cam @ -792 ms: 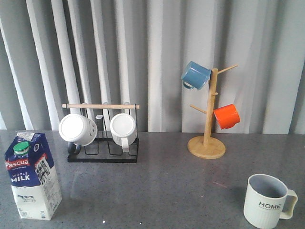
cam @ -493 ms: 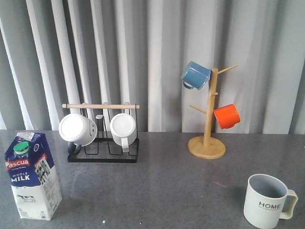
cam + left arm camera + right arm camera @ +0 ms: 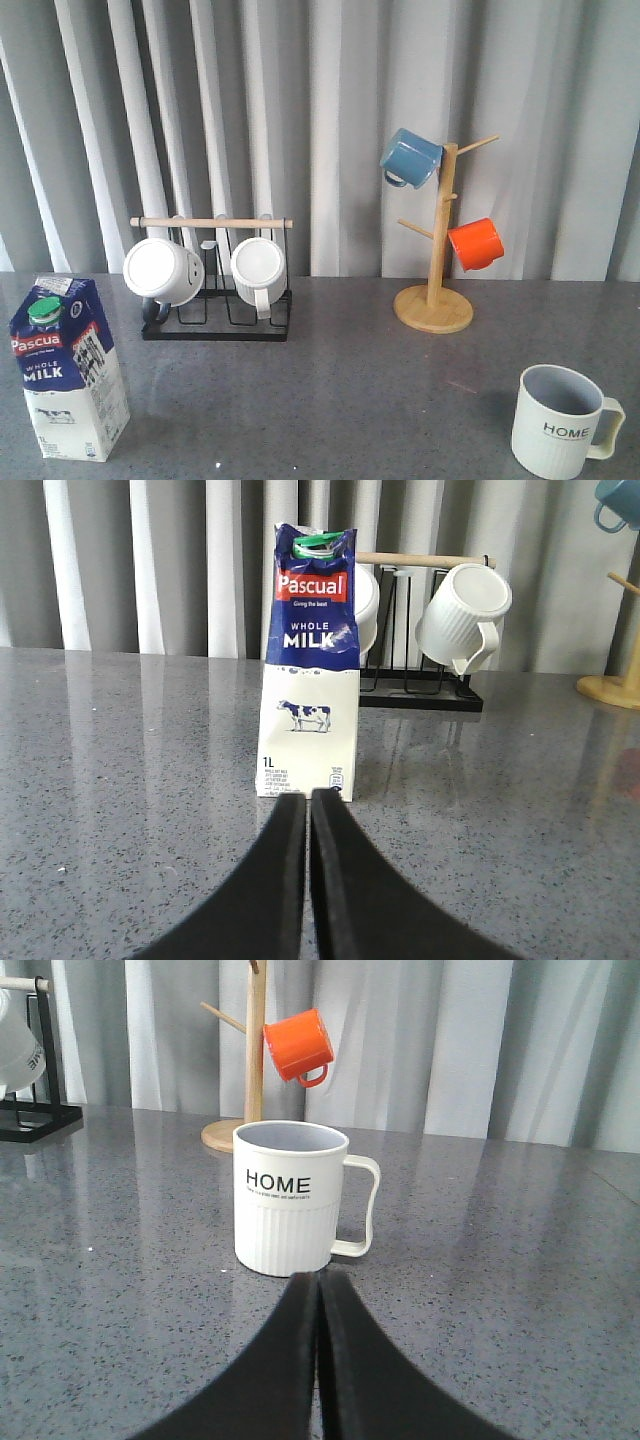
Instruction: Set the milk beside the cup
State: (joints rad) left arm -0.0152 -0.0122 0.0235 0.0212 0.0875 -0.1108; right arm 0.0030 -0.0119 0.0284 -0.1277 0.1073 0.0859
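Milk (image 3: 310, 670) stands upright straight ahead of the left pincer (image 3: 307, 798), near its tips but not touched; the 2 black fingers are pressed together with only a thin slit between them. The right pincer (image 3: 320, 1282) is also pressed together, and the cup (image 3: 291, 1198) stands just ahead of its tips, apart from them. Neither pincer holds anything, so I judge that the task is at its very start: the reach for the carton is not yet done.

The next move calls for the left pincer to spread wider than the carton, go forward around its lower white part and close on 2 flat sides. The carton is tall and narrow, so a low or hard push could tip it.

The carton is smooth printed cardboard with a gable top and a green cap. The cup is ribbed pale ceramic with a handle on the side. Farther from the left pincer, a black wire rack (image 3: 420, 685) holds white mugs. Beyond the cup a wooden tree (image 3: 252, 1060) carries an orange mug (image 3: 298, 1044). The grey speckled surface (image 3: 340, 390) is glossy.
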